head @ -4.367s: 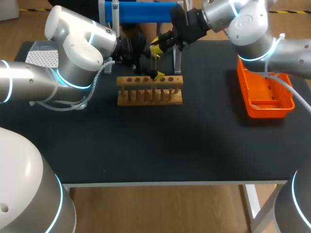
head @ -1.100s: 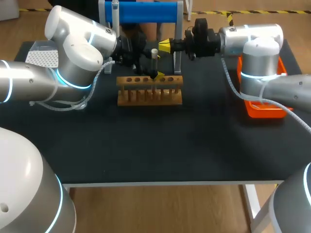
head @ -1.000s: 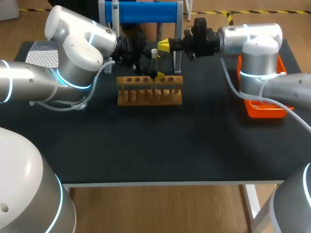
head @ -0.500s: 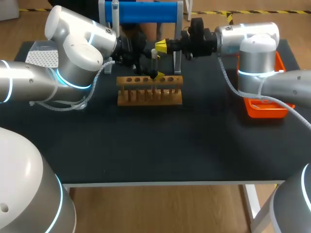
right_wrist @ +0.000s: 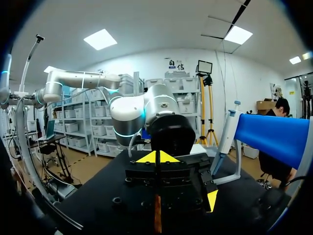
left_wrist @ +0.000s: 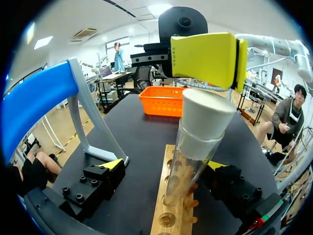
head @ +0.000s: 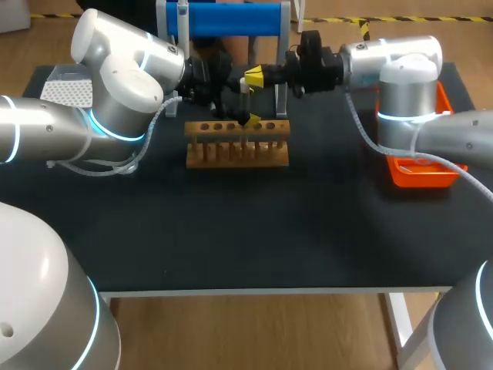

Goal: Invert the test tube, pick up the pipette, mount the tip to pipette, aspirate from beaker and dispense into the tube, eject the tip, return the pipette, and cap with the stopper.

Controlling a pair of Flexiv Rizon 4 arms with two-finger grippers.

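- Sliding in from the right, the right gripper (head: 254, 75) now sits closer to the tube (head: 244, 96) than 1.1 s ago. Back then its yellow tips were level with the stand's right post. At 4.4 s ago that arm reached down at a slant from higher up.
- Left arm, tube and rack (head: 237, 143) lie as they did in every earlier frame.
- Right gripper: its 2 fingers are pressed together into 1 yellow wedge with nothing between them. In the left wrist view the wedge is right at the top of the stopper (left_wrist: 205, 117); I cannot tell whether they touch.
- Left gripper (left_wrist: 164, 165): its fingers are spread, 1 on each side of the tube's lower part and clear of the glass, low over the rack.
- The tube stands in a hole of the wooden rack, near the middle of the row, with the white stopper seated in its mouth.
- The blue stand (head: 223, 19) is just behind the rack.
- An orange basket (head: 420, 176) sits at the table's right side, well apart from the rack.
- A white tip box (head: 65, 89) sits at the far left, partly behind the left arm.
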